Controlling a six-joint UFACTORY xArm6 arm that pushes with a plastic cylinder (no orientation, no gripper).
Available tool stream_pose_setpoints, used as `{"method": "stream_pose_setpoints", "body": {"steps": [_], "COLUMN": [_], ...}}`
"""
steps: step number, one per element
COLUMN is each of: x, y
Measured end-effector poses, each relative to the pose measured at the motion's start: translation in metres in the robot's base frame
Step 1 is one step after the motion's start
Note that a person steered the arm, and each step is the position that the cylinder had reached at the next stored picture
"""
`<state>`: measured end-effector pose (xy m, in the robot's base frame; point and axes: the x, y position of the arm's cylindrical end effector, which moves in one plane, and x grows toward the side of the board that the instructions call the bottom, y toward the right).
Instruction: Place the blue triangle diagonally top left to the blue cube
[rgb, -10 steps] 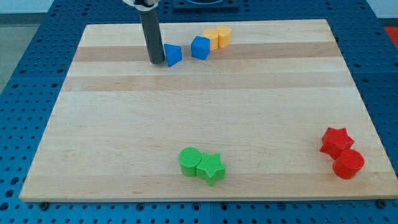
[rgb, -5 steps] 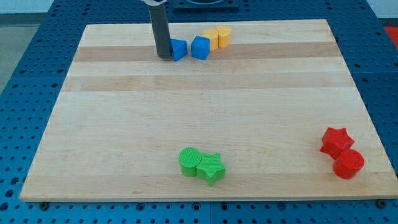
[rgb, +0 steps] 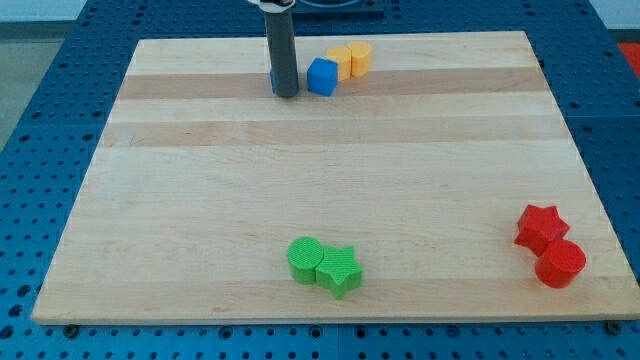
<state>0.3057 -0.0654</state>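
The rod carries no jaws, so no grasp state applies. My tip (rgb: 286, 95) stands just left of the blue cube (rgb: 322, 76). The blue triangle (rgb: 274, 80) lies almost hidden behind the rod, only a sliver showing on its left side.

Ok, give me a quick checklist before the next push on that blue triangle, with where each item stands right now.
1. Blue triangle in sight: not ok, my rod hides nearly all of it.
2. My tip placed: ok, on the board just to the view's left of the blue cube.
3. Triangle diagonally top left of the cube: cannot tell.
4. Gap between triangle and cube: cannot tell, the rod covers it.
5. Yellow blocks crowding: not ok, they sit right against the cube's upper right.
6. Green and red blocks clear: ok, far off near the view's bottom.
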Motion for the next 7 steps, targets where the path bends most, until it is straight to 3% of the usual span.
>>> {"method": "stream_pose_setpoints", "body": {"steps": [4,7], "x": [-0.034,-0.029], "y": [-0.012,-0.016]}}
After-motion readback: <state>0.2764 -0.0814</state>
